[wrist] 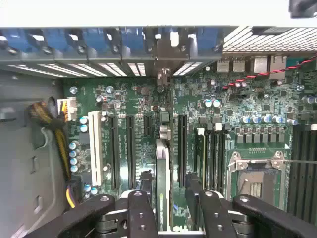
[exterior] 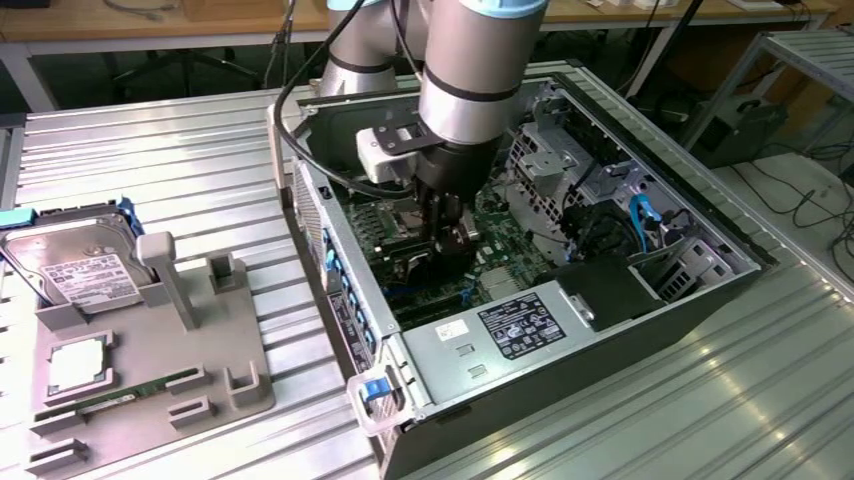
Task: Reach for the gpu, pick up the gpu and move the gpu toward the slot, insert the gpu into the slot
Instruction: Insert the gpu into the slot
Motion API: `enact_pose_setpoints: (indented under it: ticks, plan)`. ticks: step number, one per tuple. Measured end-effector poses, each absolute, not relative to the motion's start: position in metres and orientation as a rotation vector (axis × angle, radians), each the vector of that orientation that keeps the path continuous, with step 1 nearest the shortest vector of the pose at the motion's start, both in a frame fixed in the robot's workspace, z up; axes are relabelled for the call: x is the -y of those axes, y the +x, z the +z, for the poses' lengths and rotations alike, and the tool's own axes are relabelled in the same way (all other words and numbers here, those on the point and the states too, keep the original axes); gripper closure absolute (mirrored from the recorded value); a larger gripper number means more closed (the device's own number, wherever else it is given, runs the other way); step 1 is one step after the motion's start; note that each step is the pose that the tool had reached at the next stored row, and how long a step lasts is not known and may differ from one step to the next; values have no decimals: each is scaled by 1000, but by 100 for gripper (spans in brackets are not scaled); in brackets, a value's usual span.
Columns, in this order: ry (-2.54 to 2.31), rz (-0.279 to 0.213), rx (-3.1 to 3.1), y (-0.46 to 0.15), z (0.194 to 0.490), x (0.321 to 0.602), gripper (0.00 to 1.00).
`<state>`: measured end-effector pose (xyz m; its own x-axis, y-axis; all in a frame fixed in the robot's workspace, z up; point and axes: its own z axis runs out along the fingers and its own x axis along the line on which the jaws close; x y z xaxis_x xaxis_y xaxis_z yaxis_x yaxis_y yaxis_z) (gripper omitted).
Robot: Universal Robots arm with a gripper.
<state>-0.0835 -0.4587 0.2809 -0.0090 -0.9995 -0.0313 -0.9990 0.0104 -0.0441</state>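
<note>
GPU standing edge-on over the motherboard inside the open case

The still-open jaws [wrist: 168, 208] are closing around the gpu [wrist: 162, 163], low in the wrist frame's centre; the card stands on edge, its long axis running up the frame toward the case's rear bracket wall, parallel to the expansion slots [wrist: 130, 148] and just above them. In the exterior view the gripper [exterior: 447, 240] reaches down into the computer case [exterior: 587, 330] at frame centre. The power supply label [exterior: 523, 322] and the hard drive [exterior: 74, 265] label at left carry print too small to read.
</note>
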Motion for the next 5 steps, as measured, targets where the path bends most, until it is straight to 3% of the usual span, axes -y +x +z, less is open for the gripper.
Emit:
enact_pose_setpoints:
  ticks: [2,5]
  plan:
    - [-2173,-15,-2194,-84,281,459,89]
    - [-2173,-15,-2194,-84,281,459,89]
